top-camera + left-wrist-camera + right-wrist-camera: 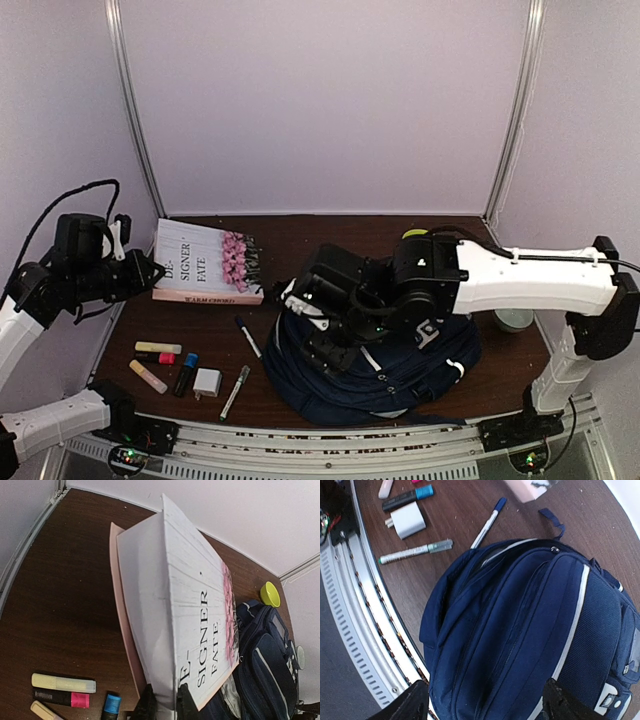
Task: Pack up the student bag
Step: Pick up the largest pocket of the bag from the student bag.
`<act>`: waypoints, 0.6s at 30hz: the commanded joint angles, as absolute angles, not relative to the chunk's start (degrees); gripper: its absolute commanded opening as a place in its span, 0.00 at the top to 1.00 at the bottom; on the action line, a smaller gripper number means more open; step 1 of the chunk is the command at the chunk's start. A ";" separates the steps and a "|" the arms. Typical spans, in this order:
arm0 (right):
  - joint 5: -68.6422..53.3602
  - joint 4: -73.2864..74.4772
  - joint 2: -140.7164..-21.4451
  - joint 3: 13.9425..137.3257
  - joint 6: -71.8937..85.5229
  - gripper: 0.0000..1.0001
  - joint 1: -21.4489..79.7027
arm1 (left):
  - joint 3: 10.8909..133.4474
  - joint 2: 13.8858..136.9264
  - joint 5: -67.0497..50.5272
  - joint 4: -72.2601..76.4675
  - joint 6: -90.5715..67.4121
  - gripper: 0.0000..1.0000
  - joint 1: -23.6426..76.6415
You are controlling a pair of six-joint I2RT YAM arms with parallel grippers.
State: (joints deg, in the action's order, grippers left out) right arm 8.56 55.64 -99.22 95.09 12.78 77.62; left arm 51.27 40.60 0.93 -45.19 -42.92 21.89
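We are hovering the open right gripper (487,702) over the limp navy-blue fabric backpack (520,620) — probably best pinched at its rim — left gripper (165,705) clamping the white paperback book (190,595).

The student bag (385,388), a large navy-blue fabric backpack with white trim lines, is seen lying slumped on the dark tabletop (300,238), right of centre near the front edge, front panel turned upward.
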 commanded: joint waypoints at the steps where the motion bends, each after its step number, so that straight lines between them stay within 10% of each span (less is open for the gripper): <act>1: 16.10 62.86 -102.21 94.13 11.22 0.21 80.24 | 53.26 38.34 2.25 -46.52 -42.16 1.00 21.50; 18: 14.50 59.01 -106.39 91.83 12.33 0.21 81.41 | 54.52 38.69 1.01 -46.41 -42.94 1.00 21.47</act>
State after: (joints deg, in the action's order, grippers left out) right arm 13.30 60.01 -104.95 91.48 11.97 80.79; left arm 52.16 38.94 1.28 -48.38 -42.94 21.85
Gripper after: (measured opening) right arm 0.787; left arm 0.093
